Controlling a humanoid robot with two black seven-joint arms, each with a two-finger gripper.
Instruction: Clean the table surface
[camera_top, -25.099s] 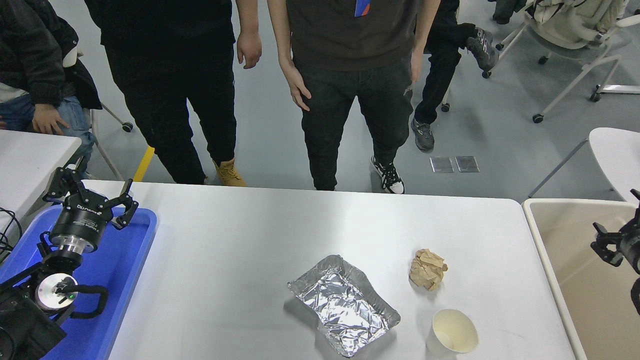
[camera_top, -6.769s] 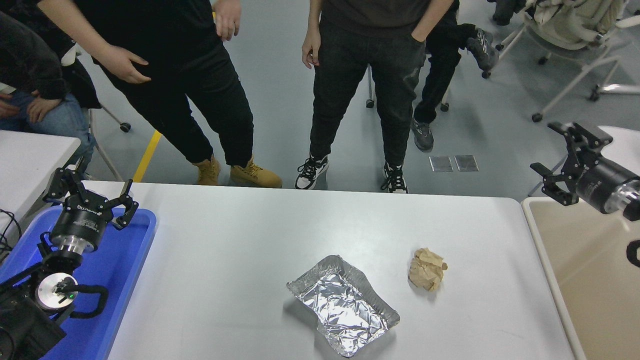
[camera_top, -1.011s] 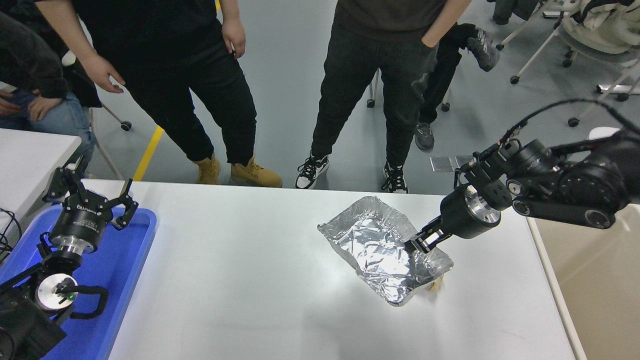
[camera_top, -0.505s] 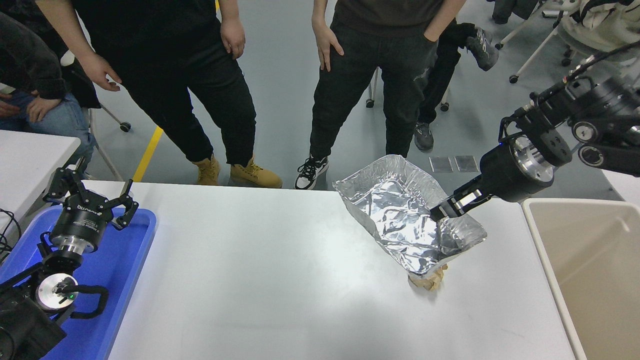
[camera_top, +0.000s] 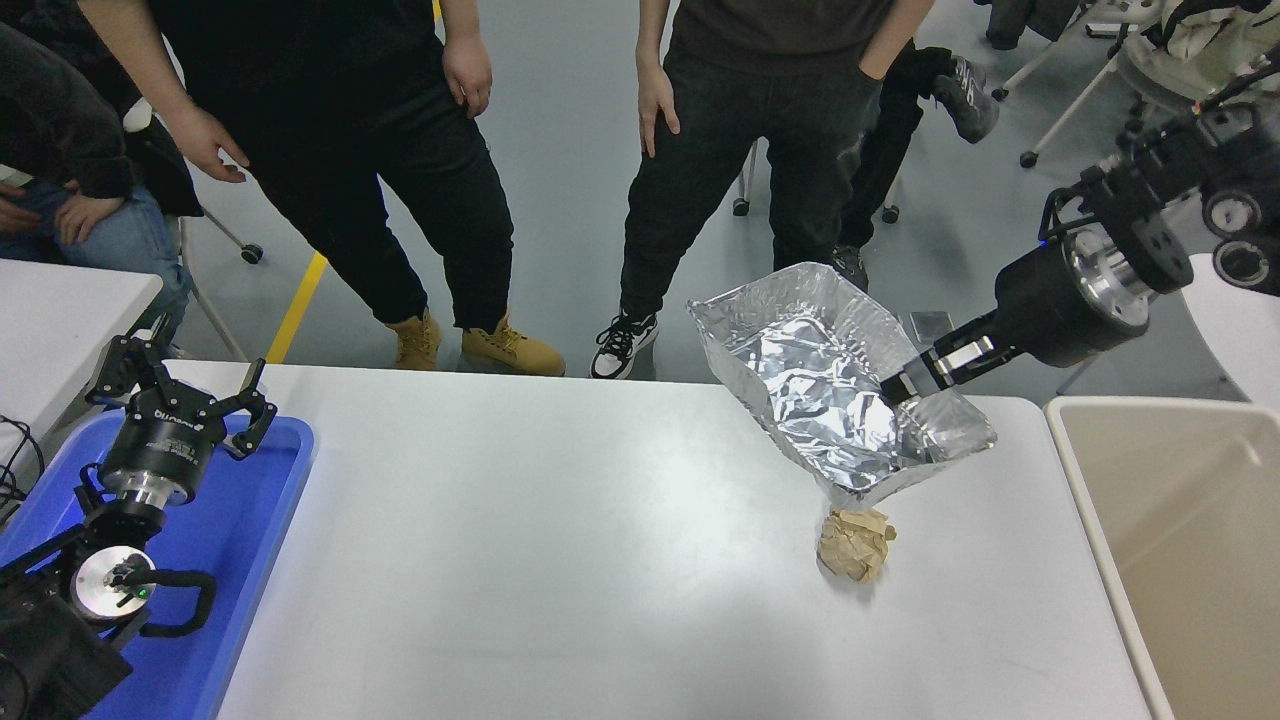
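The wide white table surface (camera_top: 520, 560) fills the lower picture. A crumpled silver foil tray (camera_top: 830, 390) hangs tilted in the air above the table's far right part, held at its right rim by my right gripper (camera_top: 905, 385), which is shut on it. A crumpled brown paper ball (camera_top: 855, 543) lies on the table just below the tray. My left gripper (camera_top: 180, 395) is parked open over the blue tray at the lower left.
A blue tray (camera_top: 230, 560) sits at the table's left end under the left arm. A beige bin (camera_top: 1190, 540) stands off the table's right edge. Several people stand at the far side, and a person sits at far left. Smaller white tables show at both sides.
My right gripper has lifted the foil tray higher and further to the right, uncovering the paper ball beneath it. The left arm has not moved.
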